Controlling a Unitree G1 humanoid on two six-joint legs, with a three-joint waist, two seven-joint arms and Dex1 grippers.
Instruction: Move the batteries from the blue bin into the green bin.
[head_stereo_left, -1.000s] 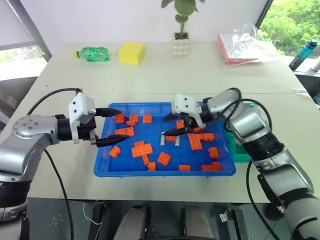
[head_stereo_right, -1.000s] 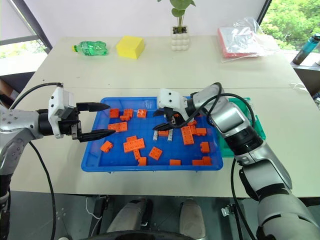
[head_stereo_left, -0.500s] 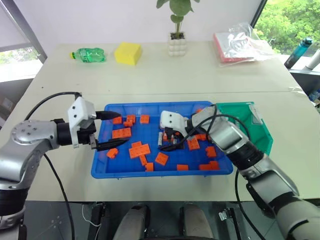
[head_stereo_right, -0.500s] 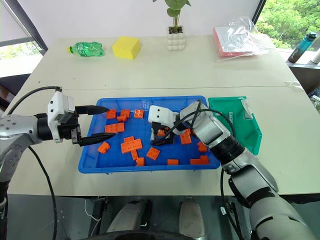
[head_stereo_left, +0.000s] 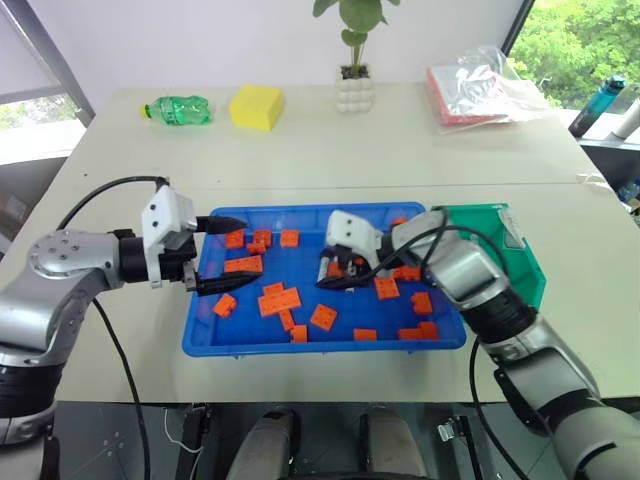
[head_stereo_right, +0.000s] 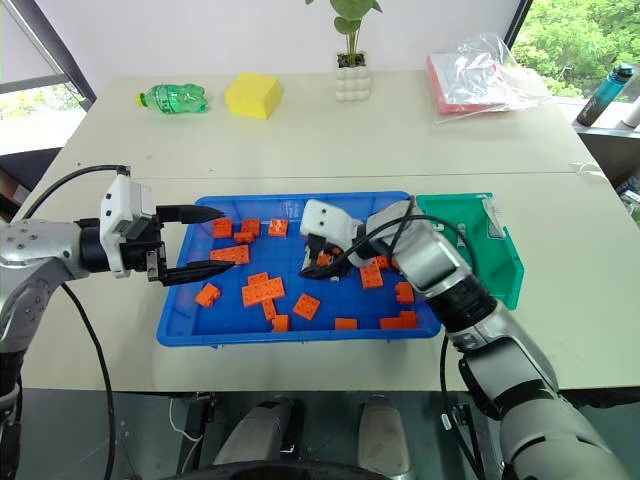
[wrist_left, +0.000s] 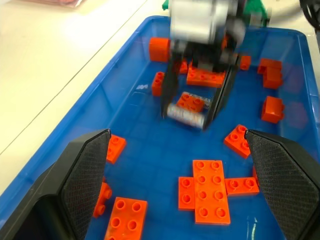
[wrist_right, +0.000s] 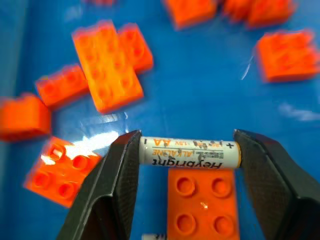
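**Battery clamped end to end in the right fingers, over the blue bin**

I see the counter (head_stereo_left: 420, 150) first, pale and wide, carrying everything else. On it, near me, sits the blue bin (head_stereo_left: 200, 335), a broad shallow tray scattered with orange bricks (head_stereo_left: 279, 299). Just beside its right end stands the smaller green bin (head_stereo_left: 520, 262), its edge touching or nearly touching the tray; I cannot tell which.

Along the far side of the counter I make out a clear bag (head_stereo_left: 480, 85) with something pink inside, a yellow sponge (head_stereo_left: 257, 106), a green bottle (head_stereo_left: 183, 108) lying on its side, and a small white plant pot (head_stereo_left: 352, 93).

My left gripper (head_stereo_left: 222, 255) hovers over the left end of the blue bin, its fingers (wrist_left: 85, 175) spread wide apart with nothing between them.

My right gripper (head_stereo_left: 338, 272) reaches over the middle of the blue bin. Its fingers (wrist_right: 117, 180) are clamped on the two ends of a battery (wrist_right: 189, 153), a silver AA cell held crosswise above the bricks. A second battery (wrist_right: 154, 236) peeks in at the frame edge in the right wrist view, lying in the tray below.
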